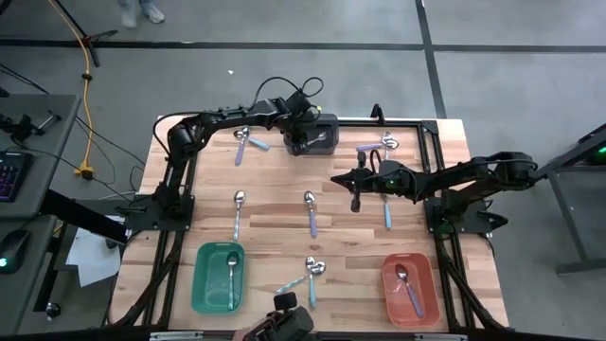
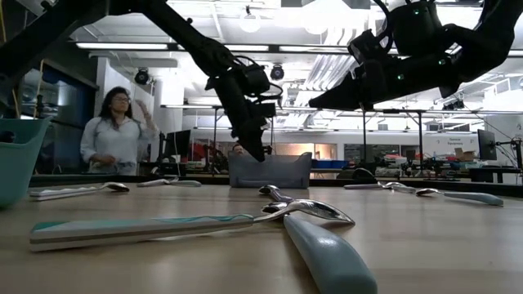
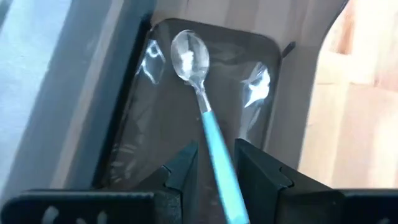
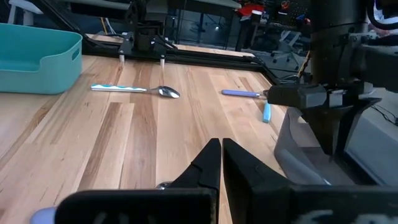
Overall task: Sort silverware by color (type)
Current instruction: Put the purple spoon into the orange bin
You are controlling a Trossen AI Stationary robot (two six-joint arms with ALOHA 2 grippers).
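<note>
The blue-handled spoon [image 3: 205, 118] was over the grey tray [image 3: 134, 134] at the far edge of the table [image 1: 284, 227], bowl end down toward the tray floor. Its handle ran between the left hand's [image 3: 214, 165] fingers, which stood apart with a gap on each side, so not really clamped on it. Couldn't tell if the spoon was touching the tray. The other spoons were scattered around: one in the green tray [image 1: 219, 276], one in the orange tray [image 1: 411, 288], a crossed pair [image 1: 310, 275] at the near edge, and more loose on the wood. The right hand [image 1: 357, 202] hung above the table's middle-right, fingers pressed together and holding nothing. A person [image 2: 114, 131] stood in the room behind.
</note>
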